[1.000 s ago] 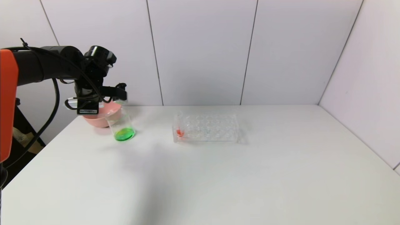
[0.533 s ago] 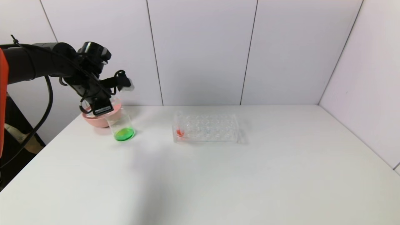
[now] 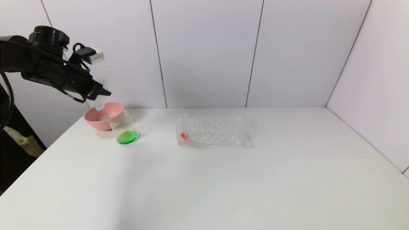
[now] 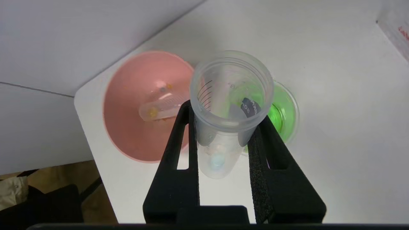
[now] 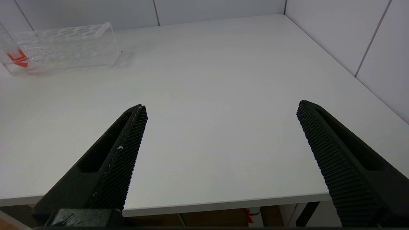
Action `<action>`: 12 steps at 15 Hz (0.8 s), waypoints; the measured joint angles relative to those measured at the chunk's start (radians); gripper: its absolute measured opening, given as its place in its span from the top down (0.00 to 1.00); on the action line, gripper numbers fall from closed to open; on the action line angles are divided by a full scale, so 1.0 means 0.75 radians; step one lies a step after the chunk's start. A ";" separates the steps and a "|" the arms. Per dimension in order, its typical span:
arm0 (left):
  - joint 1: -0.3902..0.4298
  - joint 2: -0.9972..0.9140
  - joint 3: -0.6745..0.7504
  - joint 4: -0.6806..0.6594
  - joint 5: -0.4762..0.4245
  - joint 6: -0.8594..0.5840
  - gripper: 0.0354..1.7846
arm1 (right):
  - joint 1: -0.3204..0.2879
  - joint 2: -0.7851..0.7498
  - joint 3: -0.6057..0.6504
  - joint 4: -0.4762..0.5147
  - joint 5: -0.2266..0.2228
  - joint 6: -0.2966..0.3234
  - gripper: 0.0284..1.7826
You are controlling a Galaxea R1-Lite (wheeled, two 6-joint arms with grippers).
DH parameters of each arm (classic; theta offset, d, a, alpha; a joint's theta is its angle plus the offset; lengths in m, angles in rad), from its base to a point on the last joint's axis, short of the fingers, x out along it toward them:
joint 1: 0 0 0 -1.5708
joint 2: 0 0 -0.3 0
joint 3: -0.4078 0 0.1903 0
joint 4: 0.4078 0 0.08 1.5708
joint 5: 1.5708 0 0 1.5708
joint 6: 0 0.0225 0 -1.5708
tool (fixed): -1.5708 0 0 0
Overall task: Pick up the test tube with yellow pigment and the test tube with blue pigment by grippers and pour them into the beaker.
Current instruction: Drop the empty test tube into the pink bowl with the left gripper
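My left gripper (image 3: 103,93) hangs above the pink bowl (image 3: 96,123), shut on the test tube with blue pigment (image 4: 220,150). The tube's open mouth faces the wrist camera, and only a pale blue spot shows at its round bottom. In the head view this tube (image 3: 101,103) is a faint shape under the black fingers. The beaker (image 3: 125,129) stands beside the bowl, to its right, with green liquid (image 4: 284,111) in it. The test tube with yellow pigment (image 4: 159,107) lies inside the bowl (image 4: 127,134). My right gripper (image 5: 221,107) is open over the table's near right edge.
A clear many-holed rack (image 3: 211,131) stands mid-table, to the right of the beaker, with a red-orange tube (image 3: 183,134) at its left end. The rack (image 5: 60,46) also shows far off in the right wrist view. White wall panels close the back and right sides.
My left arm has lifted and swung back to the left, away from the beaker's mouth, carrying the tube with it and turning it over the pink bowl.
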 joint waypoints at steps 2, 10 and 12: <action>0.045 -0.004 0.024 -0.139 -0.017 -0.102 0.76 | 0.000 0.000 0.000 0.001 0.000 0.000 0.04; 0.115 0.094 0.163 -0.801 -0.029 -0.504 0.76 | 0.000 0.000 0.000 0.001 0.001 0.000 0.04; 0.115 0.143 0.205 -0.917 -0.033 -0.546 0.76 | 0.000 0.000 0.000 0.001 0.000 0.000 0.04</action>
